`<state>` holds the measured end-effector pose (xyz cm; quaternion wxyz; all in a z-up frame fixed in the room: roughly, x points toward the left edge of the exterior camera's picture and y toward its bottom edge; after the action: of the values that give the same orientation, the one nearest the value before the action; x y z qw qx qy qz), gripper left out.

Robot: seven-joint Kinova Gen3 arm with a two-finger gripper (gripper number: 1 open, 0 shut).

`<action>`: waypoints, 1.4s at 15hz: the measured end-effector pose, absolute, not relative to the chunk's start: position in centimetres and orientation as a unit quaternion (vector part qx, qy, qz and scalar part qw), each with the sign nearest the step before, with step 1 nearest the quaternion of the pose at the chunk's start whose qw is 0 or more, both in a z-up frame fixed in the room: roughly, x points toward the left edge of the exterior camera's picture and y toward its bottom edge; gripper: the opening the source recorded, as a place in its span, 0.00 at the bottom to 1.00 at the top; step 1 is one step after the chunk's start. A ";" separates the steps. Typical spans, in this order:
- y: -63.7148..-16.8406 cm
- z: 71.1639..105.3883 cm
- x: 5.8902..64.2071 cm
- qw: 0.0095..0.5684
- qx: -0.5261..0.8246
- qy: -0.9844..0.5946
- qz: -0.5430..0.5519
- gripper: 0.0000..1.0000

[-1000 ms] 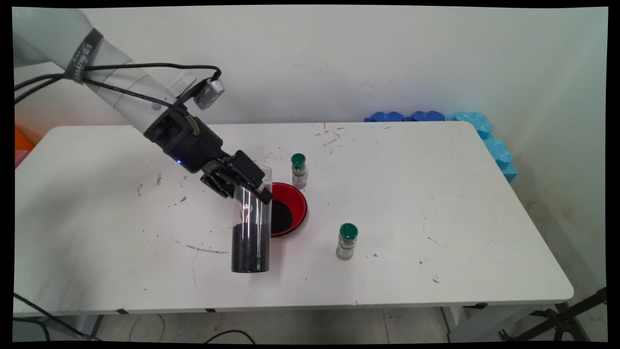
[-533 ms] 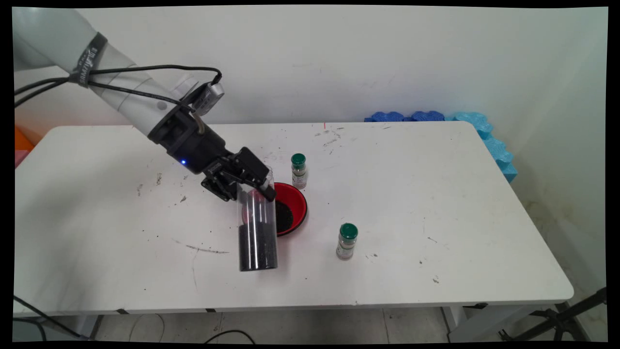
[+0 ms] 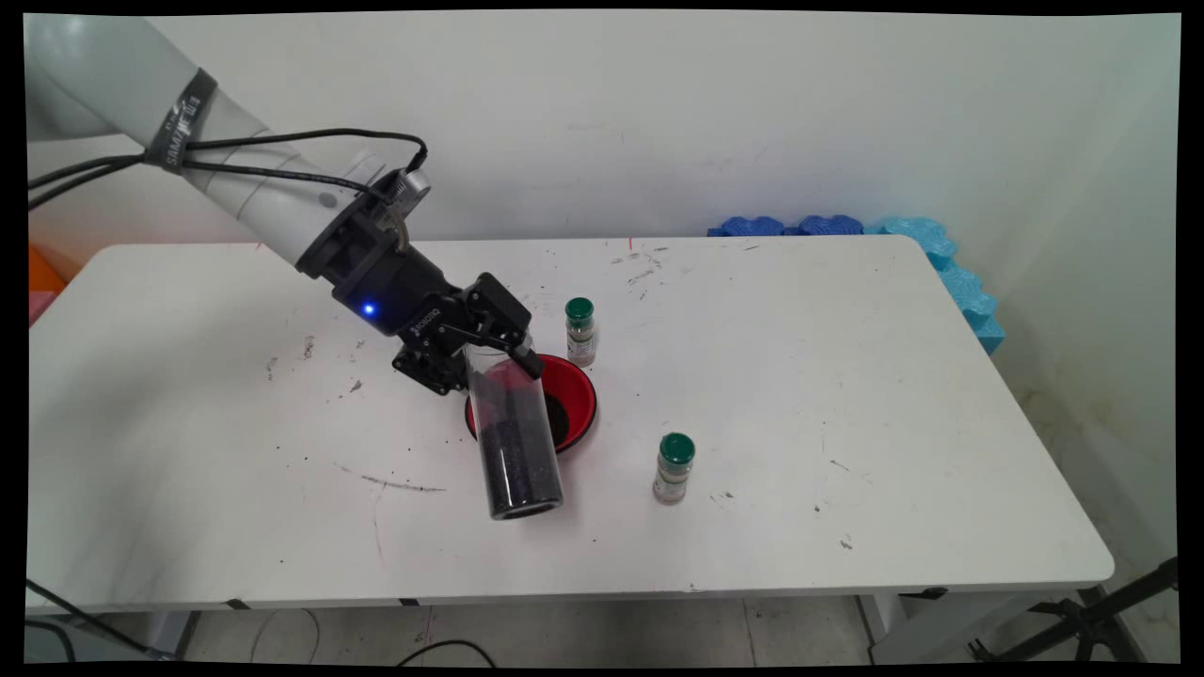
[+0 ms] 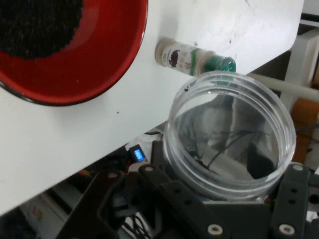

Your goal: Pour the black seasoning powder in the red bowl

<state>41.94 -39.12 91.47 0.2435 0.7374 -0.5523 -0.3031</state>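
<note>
While tilted, gripper (image 3: 499,353) clamps jar (image 3: 515,437) over red bowl's (image 3: 576,400) rim.

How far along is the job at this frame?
Done: black grains lie in the red bowl. In hand: the end effector grips the tilted clear jar, more grains inside. Left, perhaps: the jar's grains; the green-capped bottles stand apart.
</note>
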 end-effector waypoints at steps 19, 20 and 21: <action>-38.6 90.9 42.5 0.191 0.823 -0.362 -0.393 0.00; -38.7 90.9 42.5 0.189 0.826 -0.353 -0.398 0.00; -38.7 90.8 42.6 0.187 0.829 -0.342 -0.402 0.00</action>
<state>42.64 -38.66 90.81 0.1870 0.8286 -0.3415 -0.4023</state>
